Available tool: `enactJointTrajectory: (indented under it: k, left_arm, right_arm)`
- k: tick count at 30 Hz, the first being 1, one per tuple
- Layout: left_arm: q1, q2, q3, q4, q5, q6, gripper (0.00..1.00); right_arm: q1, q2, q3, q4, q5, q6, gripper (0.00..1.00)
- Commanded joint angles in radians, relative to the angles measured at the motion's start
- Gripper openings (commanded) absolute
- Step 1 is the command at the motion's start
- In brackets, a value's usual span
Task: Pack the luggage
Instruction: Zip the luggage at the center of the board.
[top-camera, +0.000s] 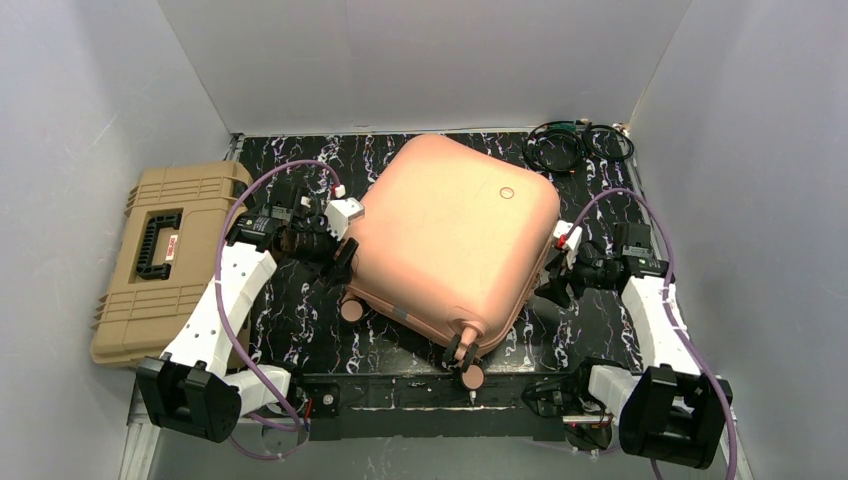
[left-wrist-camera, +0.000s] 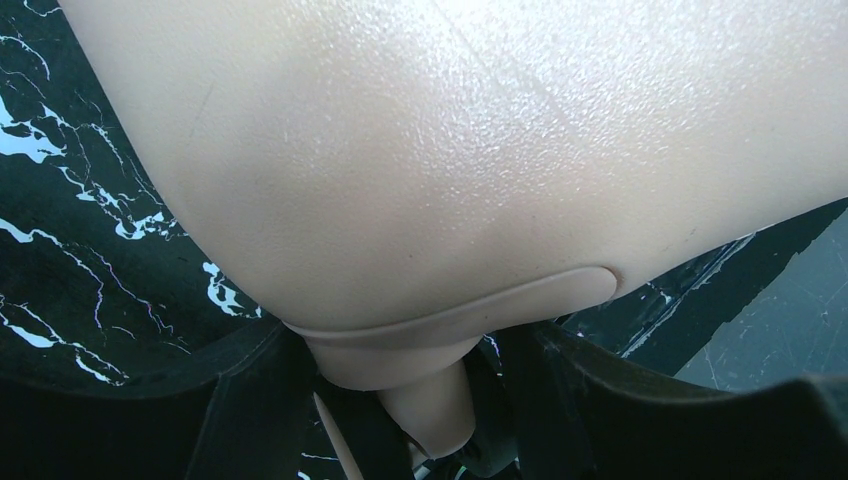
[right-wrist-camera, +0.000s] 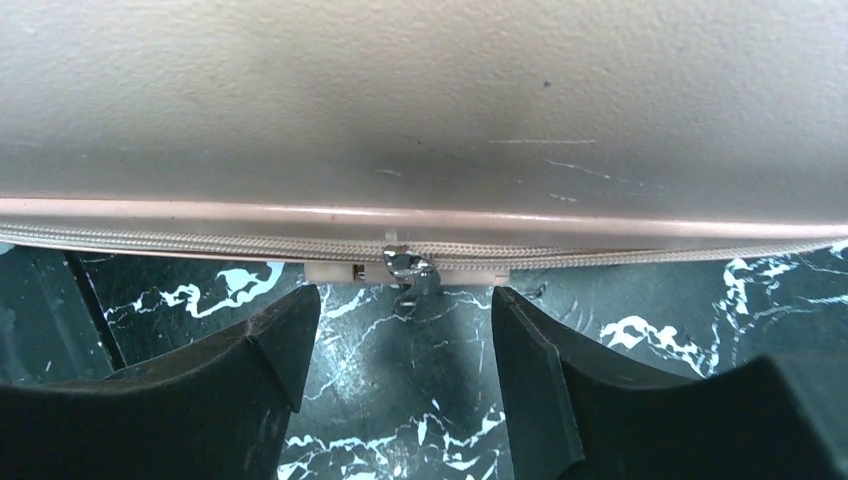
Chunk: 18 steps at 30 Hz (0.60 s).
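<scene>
a large peach-pink hard-shell suitcase with rounded corners (top-camera: 450, 240) is seen lying flat and closed on a black, white-veined marble-patterned table (top-camera: 300, 310), turned at an angle, with its small round logo (top-camera: 506, 192) facing up. two small round wheels (top-camera: 352, 311) are seen at its near edge. it is flanked by both arms, one at each side.

the left gripper (left-wrist-camera: 400, 340) is set against the suitcase's left edge. in the left wrist view its dark fingers (left-wrist-camera: 250, 400) are placed on either side of a short peach stub (left-wrist-camera: 420, 400) that hangs below a raised rim on the shell. the jaws are held at a middling width close around this stub; whether it is actually pinched cannot be told.

the right gripper (right-wrist-camera: 403, 300) is set at the suitcase's right edge, with its jaws held apart and nothing between them. a small metal zip pull (right-wrist-camera: 405, 265) on the pale zip tape (right-wrist-camera: 200, 240) is seen just ahead of the gap, untouched.

a tan ribbed plastic toolbox with a black handle (top-camera: 195, 215) is seen left of the table, and a coil of black cables (top-camera: 560, 150) at the far right corner.
</scene>
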Motion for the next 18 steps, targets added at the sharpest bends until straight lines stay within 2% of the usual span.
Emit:
enactJointTrajectory:
  k: [1, 8, 12, 17, 18]
  left_arm:
    - [-0.006, -0.006, 0.003, -0.038, 0.119, 0.025, 0.12]
    - [-0.005, -0.025, -0.022, -0.021, 0.115, 0.028, 0.12]
    - [-0.006, -0.04, -0.036, -0.012, 0.113, 0.03, 0.12]
    - [-0.006, -0.051, -0.048, -0.001, 0.112, 0.033, 0.11]
    - [-0.006, -0.049, -0.048, -0.001, 0.112, 0.033, 0.11]
  right_arm:
    - [-0.003, 0.074, 0.04, -0.034, -0.12, -0.11, 0.69]
    - [-0.016, 0.278, 0.146, -0.2, -0.166, -0.323, 0.52]
    - [-0.054, 0.378, 0.195, -0.369, -0.238, -0.537, 0.45]
    - [-0.074, 0.478, 0.225, -0.695, -0.282, -0.961, 0.45]
    - [-0.074, 0.482, 0.225, -0.708, -0.287, -0.962, 0.45]
